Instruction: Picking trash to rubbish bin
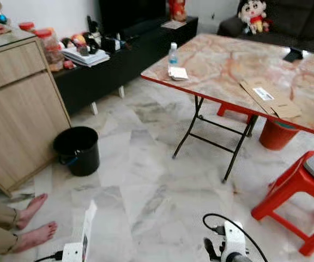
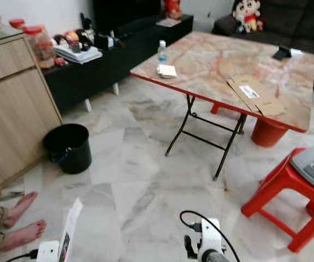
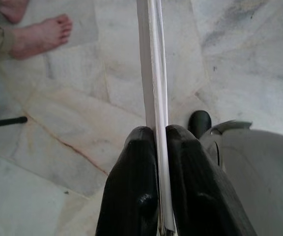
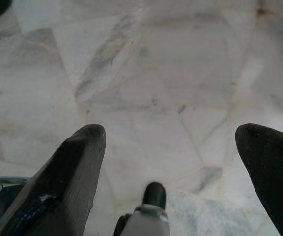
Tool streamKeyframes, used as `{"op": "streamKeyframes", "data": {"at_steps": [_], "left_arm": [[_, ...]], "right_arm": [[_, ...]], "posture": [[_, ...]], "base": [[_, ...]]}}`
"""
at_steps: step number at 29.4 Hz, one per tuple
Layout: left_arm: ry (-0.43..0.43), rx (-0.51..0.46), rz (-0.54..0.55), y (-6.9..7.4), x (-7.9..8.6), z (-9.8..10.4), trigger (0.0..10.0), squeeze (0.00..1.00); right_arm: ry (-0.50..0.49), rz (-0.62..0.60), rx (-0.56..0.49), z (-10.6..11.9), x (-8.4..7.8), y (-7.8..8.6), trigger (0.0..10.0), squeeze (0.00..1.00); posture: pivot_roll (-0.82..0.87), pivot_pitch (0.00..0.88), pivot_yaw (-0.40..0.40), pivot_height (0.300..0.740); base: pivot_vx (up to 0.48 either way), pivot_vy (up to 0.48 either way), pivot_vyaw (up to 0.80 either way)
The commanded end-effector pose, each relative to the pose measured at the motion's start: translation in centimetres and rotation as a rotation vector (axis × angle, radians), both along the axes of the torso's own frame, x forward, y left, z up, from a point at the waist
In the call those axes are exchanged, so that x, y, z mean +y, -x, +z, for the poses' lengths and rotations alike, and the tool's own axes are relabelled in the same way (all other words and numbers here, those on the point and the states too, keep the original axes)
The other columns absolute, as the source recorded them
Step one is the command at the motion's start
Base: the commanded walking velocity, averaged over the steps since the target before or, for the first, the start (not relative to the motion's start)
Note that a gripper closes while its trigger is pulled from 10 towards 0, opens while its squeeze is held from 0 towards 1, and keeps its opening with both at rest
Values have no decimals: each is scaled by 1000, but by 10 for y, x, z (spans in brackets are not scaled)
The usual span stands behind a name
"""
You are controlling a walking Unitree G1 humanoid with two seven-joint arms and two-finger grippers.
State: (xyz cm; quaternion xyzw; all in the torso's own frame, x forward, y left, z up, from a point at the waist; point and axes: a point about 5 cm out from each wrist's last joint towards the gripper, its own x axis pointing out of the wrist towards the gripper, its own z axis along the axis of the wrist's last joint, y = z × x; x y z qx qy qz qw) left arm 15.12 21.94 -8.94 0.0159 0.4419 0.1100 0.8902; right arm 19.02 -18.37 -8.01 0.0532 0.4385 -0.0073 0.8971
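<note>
The left gripper point(image 3: 155, 137) has its jaws clamped on a thin, flat white card point(image 3: 154, 73) above the marble floor point(image 1: 146, 185). The right gripper point(image 4: 171, 142) hangs with jaws wide apart; a round black bin point(image 1: 77, 149) stands by the wooden cabinet point(image 1: 15, 109).

one black bin point(image 1: 77, 150), one folding table point(image 1: 228, 65), two red stools point(image 1: 293, 191), one water bottle point(image 1: 173, 54), two bare feet point(image 1: 34, 224)

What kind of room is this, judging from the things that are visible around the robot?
Most likely a living room in a home. A dark sofa with a doll on it stands behind a folding table, a low black cabinet runs along the wall, and the floor is marble tile.
</note>
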Motion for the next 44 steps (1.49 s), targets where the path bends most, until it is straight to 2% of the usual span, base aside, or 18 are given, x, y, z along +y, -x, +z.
{"op": "streamKeyframes", "data": {"at_steps": [1, 5, 7, 13, 28, 39, 44], "left_arm": [[-10, 6, 2, -2, 0, 0, 10000, 0], [-12, 8, 5, -2, 0, 0, 10000, 0], [-11, 11, 5, -3, -1, 0, 10000, 0], [-9, 22, 15, -1, -2, -1, 10000, 0], [-7, 25, 32, 0, -1, -1, 10000, 0], [-13, 15, 40, -1, 2, 0, 10000, 0], [-14, 11, 39, -2, 2, 1, 10000, 0]], "right_arm": [[0, 9, -8, 2, 2, -4, 10000, 0], [11, 23, -14, 3, 1, -6, 10000, 0], [42, 75, -14, 3, 2, -7, 10000, 0], [6, 14, -13, 3, 2, -6, 10000, 0], [20, 24, -25, 5, 3, -9, 10000, 0], [19, 32, -29, 4, 6, -10, 10000, 0], [12, 20, -27, 4, 6, -9, 10000, 0]], "posture": [[51, 0, -34, 740], [53, 16, -44, 740], [50, 26, -48, 740], [49, 38, -49, 740], [48, 57, -48, 740], [59, 61, -48, 740], [59, 61, -48, 740]], "base": [[480, 0, 0], [480, 0, 106], [480, 0, 791], [480, 0, 512], [479, 0, 0], [476, 0, 750], [467, 0, 86]]}}
